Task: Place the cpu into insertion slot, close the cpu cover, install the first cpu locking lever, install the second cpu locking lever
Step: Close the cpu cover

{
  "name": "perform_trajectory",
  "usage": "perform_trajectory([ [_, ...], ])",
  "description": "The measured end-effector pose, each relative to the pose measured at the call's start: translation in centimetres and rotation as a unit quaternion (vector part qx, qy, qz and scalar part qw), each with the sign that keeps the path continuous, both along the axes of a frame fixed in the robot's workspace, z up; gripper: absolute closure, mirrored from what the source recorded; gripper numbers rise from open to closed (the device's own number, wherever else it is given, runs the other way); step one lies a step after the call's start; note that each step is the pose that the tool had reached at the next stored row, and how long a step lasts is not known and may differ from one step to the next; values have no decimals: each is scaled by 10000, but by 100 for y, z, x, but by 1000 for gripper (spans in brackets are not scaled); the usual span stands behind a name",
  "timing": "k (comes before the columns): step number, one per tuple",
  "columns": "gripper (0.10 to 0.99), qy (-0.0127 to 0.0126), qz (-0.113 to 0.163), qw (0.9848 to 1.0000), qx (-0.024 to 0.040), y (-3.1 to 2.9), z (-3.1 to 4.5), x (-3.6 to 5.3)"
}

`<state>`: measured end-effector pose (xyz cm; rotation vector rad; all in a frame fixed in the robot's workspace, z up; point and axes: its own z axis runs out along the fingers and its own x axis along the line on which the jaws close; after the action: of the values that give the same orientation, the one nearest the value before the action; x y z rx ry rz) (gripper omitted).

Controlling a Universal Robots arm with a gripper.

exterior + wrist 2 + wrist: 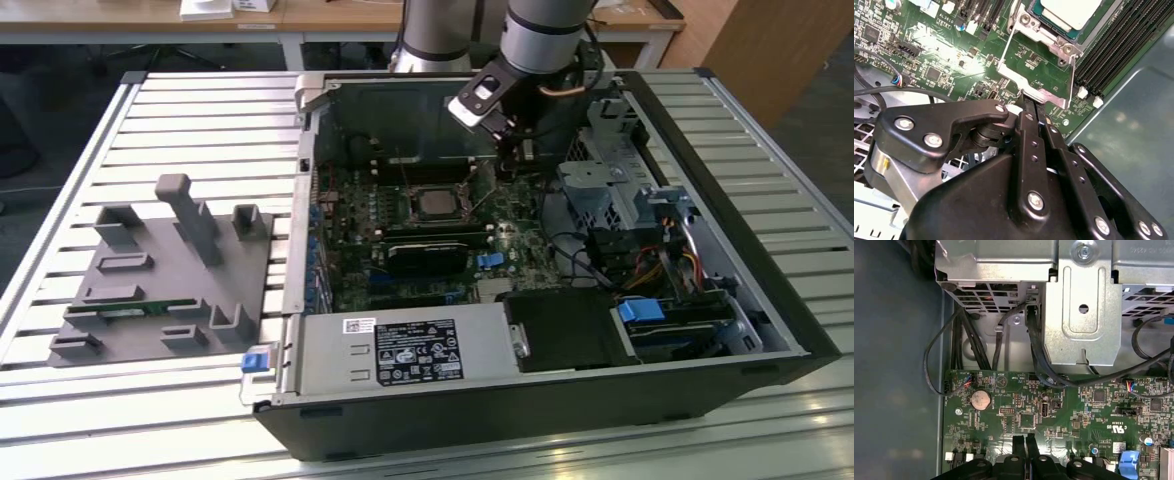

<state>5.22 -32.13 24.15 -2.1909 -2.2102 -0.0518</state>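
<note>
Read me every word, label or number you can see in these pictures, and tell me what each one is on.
Power supply label, exterior view: dense print, too small to read.
White sticker just above that label: print too small to read.
Circuit board, both wrist views: white markings beside the components, too small to read reliably.
No text here can be quoted with confidence.

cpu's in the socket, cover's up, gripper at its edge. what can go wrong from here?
1. The shut gripper sits at only the thin free edge of the raised cpu cover; it may slip off onto small parts of the board.
2. Black cables hang by the drive cage beside the board; a snag seems possible.
</note>
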Motion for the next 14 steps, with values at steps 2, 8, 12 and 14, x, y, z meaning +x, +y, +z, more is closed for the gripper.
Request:
perform_trajectory([
  [2, 933, 0, 0, 10000, 0, 0, 0, -7],
  [8, 933, 0, 0, 10000, 0, 0, 0, -29],
  [12, 933, 0, 0, 10000, 0, 0, 0, -45],
  [14, 933, 0, 0, 10000, 0, 0, 0, -55],
])
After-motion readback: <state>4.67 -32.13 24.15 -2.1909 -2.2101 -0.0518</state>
